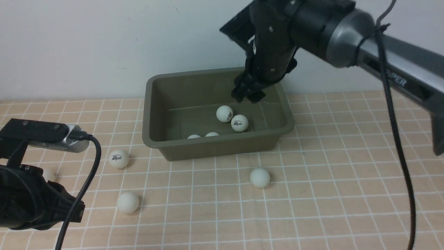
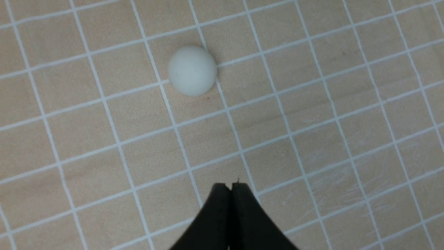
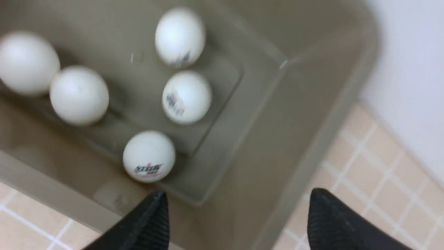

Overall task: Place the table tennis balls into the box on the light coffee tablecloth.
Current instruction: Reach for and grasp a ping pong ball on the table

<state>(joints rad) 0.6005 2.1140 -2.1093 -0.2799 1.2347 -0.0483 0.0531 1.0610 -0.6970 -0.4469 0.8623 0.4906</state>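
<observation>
Right tool hangs over the box, jaws wide, nothing between them. Five table tennis balls lie on the box floor below it. Left tool is pinched shut and empty. One loose ball sits on the light coffee tablecloth just ahead of its tips, bare cloth between. Judgement: balls are light, hollow, stiff-shelled and smooth, and will roll at a nudge. Take across the widest girth, from above, closing gently. Further balls lie well apart; only the box rim needs clearing.
</observation>
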